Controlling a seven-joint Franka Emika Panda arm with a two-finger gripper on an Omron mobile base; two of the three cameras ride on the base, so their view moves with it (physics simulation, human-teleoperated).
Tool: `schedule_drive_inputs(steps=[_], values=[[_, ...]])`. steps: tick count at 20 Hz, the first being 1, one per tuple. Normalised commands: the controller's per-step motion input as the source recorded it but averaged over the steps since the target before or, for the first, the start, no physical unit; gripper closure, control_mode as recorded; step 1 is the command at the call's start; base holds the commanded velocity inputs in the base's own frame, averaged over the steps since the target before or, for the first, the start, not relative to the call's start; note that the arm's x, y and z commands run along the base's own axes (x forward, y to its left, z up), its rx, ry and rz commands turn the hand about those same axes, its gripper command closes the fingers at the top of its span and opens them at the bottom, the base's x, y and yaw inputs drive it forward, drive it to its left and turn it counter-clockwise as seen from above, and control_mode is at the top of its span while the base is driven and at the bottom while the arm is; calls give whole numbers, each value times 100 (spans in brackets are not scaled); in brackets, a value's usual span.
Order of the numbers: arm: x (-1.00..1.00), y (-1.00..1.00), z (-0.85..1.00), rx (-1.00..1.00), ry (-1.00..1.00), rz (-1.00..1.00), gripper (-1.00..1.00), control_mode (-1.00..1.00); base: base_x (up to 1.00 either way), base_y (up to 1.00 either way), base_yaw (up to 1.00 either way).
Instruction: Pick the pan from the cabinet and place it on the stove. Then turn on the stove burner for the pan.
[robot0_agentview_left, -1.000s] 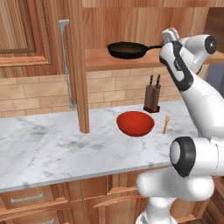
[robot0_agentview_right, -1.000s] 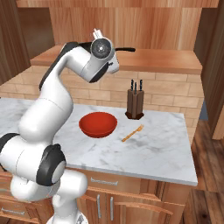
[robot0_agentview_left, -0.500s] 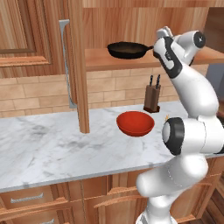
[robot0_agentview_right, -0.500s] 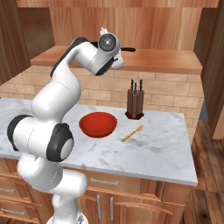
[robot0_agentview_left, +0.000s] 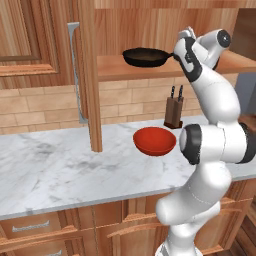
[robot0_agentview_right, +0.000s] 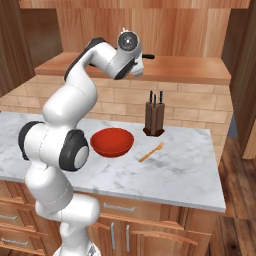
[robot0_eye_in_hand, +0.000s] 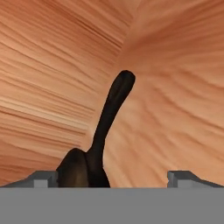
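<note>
No writing, label, brand, number or sign is showing legibly anywhere in these views.

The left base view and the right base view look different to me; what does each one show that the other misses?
Left base view alone: the reddish-brown wooden cabinet door with its long silver bar handle, and the round dark frying pan's bowl.

Right base view alone: a small orange utensil lying on the counter.

Both: the red bowl, the wooden knife block, the marble counter and the white arm.
</note>
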Motion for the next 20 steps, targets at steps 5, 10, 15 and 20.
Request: schedule_drive_inputs(steps=[5, 10, 15, 20], values=[[35, 0, -13, 0, 0, 0, -100, -100, 0, 0, 0], [23, 0, -12, 0, 0, 0, -100, -100, 0, 0, 0], [15, -2, -12, 3, 0, 0, -100, -100, 0, 0, 0], [16, -1, -10, 4, 0, 0, -100, -100, 0, 0, 0]])
